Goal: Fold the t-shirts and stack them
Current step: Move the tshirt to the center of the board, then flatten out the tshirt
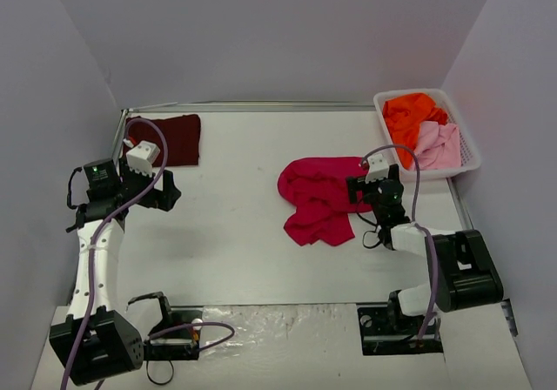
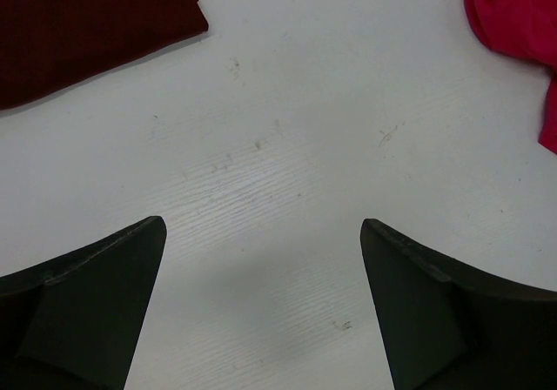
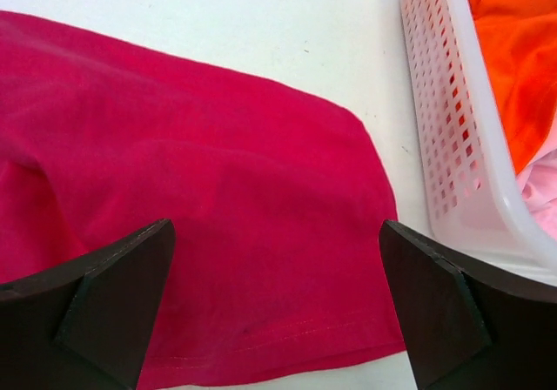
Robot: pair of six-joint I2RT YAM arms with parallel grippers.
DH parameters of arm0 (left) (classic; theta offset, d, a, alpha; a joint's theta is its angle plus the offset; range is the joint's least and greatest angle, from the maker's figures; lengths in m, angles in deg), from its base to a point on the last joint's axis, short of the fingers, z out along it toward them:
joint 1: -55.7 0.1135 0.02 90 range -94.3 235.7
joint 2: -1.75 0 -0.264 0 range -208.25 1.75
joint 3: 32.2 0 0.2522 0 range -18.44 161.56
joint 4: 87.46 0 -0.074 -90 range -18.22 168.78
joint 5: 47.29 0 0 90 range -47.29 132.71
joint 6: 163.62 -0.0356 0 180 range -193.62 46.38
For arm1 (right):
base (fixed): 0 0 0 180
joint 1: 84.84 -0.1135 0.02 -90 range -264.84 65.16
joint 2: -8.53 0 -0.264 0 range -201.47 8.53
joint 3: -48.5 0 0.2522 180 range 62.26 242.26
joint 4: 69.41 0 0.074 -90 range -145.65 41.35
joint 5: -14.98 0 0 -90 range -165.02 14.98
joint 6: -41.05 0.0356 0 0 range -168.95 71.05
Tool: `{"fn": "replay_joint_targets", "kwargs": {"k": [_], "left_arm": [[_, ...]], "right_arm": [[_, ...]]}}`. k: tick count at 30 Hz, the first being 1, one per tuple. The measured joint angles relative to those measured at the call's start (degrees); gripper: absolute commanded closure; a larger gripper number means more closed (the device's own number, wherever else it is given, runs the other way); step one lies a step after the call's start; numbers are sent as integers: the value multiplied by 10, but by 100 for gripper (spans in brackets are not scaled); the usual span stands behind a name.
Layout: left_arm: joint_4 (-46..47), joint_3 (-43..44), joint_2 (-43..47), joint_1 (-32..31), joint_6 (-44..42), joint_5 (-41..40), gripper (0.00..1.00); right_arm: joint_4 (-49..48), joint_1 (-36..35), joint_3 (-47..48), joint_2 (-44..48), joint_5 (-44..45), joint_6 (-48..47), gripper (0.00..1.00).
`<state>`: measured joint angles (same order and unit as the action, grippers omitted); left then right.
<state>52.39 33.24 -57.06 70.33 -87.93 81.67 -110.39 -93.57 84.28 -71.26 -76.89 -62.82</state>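
- Overhead view: the bench (image 1: 244,242) carries a maroon shirt (image 1: 174,139), folded flat at the far left corner. A crimson shirt (image 1: 318,200) lies crumpled right of the middle. A white mesh basket (image 1: 381,110) at the far right corner holds an orange shirt (image 1: 409,116) and a pink shirt (image 1: 439,144).
- Same view: the left arm (image 1: 96,242) reaches up the left side, and the left jaws hang near the maroon shirt's near edge. Its purple cable (image 1: 164,153) loops across part of that shirt. The right arm (image 1: 435,251) puts the right jaws over the crimson shirt's right edge, where they show on either side of the wrist block.
- Left wrist view: the left jaws stand wide apart with only bare bench (image 2: 287,146) between them. A corner of the maroon shirt (image 2: 87,24) shows at top left and a bit of the crimson shirt (image 2: 513,16) at top right, both apart from the jaws.
- Right wrist view: the right jaws stand wide apart above the crimson shirt (image 3: 218,190), gripping no cloth. Its stitched hem, lost from overhead, runs along the bottom. The basket (image 3: 452,129) stands just right of the shirt, with a strip of bench between. The orange shirt (image 3: 513,50) and pink shirt (image 3: 544,190) show inside.
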Motion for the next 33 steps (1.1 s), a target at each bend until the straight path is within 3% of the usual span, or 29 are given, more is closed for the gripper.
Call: {"fn": "replay_joint_targets", "kwargs": {"k": [5,13,17,33], "left_arm": [[2,0,0,1,0,-2,6],[10,-5,2,5,0,-4,6],[10,-8,4,6,0,-4,6],[15,-9,10,12,1,12,5]], "right_arm": [[-113,-1,-51,-45,4,5,0],[-182,-1,-116,-56,38,19,0],[-215,14,-134,-115,53,50,0],[-209,87,-22,-136,57,120,0]]}}
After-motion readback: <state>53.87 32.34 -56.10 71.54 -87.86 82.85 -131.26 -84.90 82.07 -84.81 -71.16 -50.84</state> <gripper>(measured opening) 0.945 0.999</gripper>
